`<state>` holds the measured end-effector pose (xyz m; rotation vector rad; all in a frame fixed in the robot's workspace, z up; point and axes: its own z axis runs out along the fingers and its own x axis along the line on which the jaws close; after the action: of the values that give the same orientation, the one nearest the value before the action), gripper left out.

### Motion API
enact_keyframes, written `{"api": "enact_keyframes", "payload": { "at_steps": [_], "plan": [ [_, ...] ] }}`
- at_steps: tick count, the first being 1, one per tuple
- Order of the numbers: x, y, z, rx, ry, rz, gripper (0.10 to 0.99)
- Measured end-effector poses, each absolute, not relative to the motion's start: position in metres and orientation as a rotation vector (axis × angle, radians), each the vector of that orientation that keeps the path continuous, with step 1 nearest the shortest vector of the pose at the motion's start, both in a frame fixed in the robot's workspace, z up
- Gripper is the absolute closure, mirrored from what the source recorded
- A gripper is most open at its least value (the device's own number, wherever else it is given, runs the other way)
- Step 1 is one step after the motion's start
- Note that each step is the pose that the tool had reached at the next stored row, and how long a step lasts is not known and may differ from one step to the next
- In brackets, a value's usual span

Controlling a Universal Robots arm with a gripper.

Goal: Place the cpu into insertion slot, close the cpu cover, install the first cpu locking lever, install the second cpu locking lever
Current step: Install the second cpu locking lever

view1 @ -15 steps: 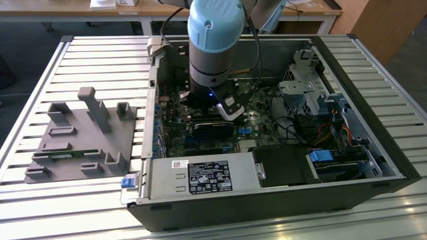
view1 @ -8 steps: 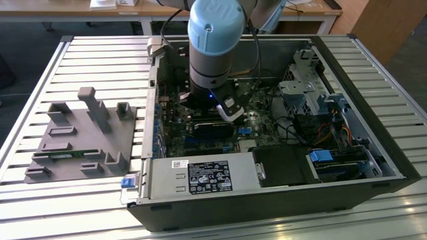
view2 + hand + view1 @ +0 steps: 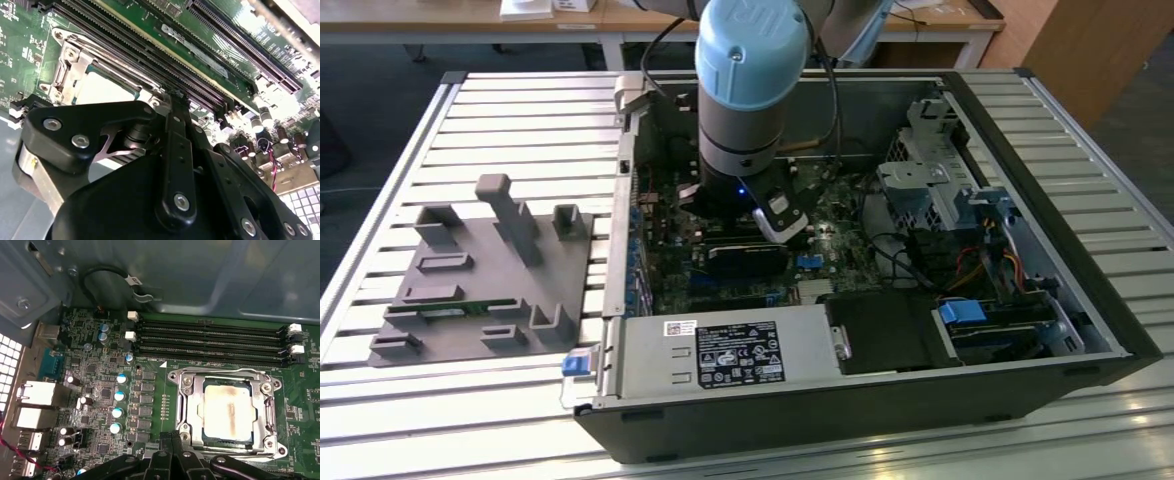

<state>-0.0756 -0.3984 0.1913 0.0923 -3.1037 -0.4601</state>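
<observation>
Hovering gripper (image 3: 172,440), pressed together and empty, beside socket (image 3: 182,412); chip (image 3: 229,410) seated, cover (image 3: 197,405) down. Step judged: first locking lever. Needs precise sideways hook.

One arm (image 3: 747,80) with one gripper (image 3: 171,437) is inside one case (image 3: 854,410), which stands on one table (image 3: 400,150). One grey fixture (image 3: 467,290) lies near the table's edge on the exterior view's left. In the first wrist view the board (image 3: 305,405) carries one cpu (image 3: 229,412) under one cover (image 3: 196,407). Four long black memory slots (image 3: 210,340) run side by side along the board's edge by the case wall, with four white clips (image 3: 131,315), two at each end. One black cable (image 3: 107,275) loops on the wall.
</observation>
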Motion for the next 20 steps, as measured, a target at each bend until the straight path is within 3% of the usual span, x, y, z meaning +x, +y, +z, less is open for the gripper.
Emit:
{"api": "enact_keyframes", "payload": {
  "at_steps": [20],
  "plan": [
    [-0.076, -0.398, 0.215, 0.092, -3.104, -0.46, 0.98]
  ]
}}
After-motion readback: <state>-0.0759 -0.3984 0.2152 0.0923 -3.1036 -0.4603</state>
